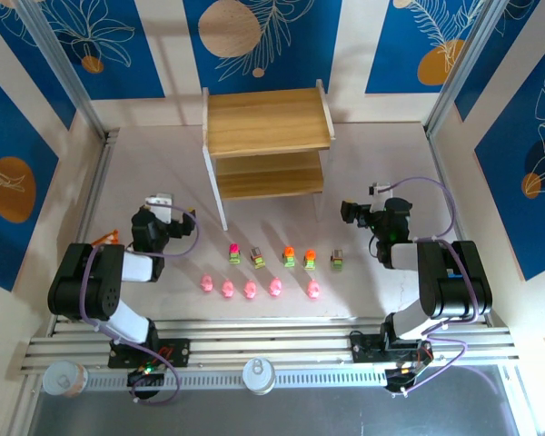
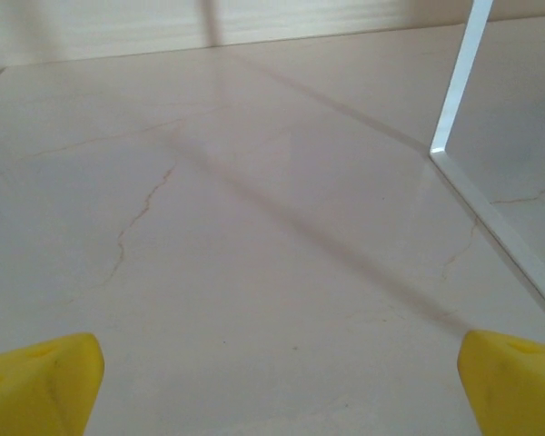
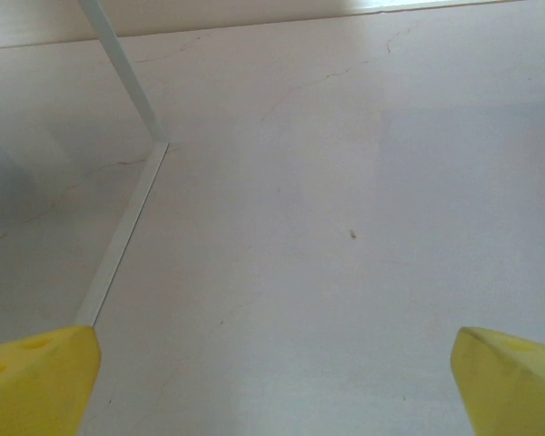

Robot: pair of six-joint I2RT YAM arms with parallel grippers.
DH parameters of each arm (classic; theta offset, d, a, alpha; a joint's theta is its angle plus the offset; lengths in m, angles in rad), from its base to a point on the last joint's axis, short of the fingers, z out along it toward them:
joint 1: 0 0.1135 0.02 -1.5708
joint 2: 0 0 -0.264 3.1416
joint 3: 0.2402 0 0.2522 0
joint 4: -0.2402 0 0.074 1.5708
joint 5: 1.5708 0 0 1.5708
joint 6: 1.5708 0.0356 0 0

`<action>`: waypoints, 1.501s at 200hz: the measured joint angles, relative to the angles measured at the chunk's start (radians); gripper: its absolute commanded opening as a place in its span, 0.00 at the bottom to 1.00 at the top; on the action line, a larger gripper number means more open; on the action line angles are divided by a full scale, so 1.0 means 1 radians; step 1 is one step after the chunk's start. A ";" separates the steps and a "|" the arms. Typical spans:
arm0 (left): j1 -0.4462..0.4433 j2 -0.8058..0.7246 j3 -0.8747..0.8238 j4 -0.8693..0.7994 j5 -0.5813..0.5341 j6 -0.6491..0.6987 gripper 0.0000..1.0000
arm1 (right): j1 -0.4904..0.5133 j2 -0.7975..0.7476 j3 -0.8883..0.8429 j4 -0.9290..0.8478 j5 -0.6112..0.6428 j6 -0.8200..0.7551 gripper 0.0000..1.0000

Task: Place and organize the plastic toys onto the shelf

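Observation:
The shelf (image 1: 268,136), two light wooden boards on thin white frames, stands at the back centre with both tiers bare. On the table in front of it lie two rows of plastic toys: several yellow-green cars (image 1: 289,257) and, nearer, several pink figurines (image 1: 250,290). My left gripper (image 1: 159,202) rests left of the rows, open, its yellow fingertips (image 2: 41,381) wide apart over bare table, with the shelf's white leg (image 2: 459,82) to its right. My right gripper (image 1: 352,213) sits right of the rows, open and holding nothing (image 3: 272,381), with the shelf leg (image 3: 118,68) to its left.
An orange scrap (image 1: 109,238) peeks out beside the left arm. Aluminium posts and patterned blue walls close in the table on three sides. A slotted rail (image 1: 272,350) with two round caps (image 1: 259,374) runs along the near edge.

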 measured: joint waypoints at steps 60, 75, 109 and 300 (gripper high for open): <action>-0.075 -0.279 -0.079 -0.068 -0.200 0.002 1.00 | 0.111 -0.144 -0.044 -0.025 0.137 -0.028 0.99; -0.142 -0.392 -0.076 -0.124 -0.267 0.005 1.00 | 0.149 -0.202 -0.041 -0.065 0.210 -0.028 0.99; -0.332 -0.577 -0.073 -0.268 -0.442 0.021 1.00 | 0.220 -0.319 0.006 -0.257 0.425 0.046 0.99; -0.698 -0.849 -0.013 -0.897 -0.673 -0.177 1.00 | 1.246 -0.564 0.181 -1.471 1.107 0.957 1.00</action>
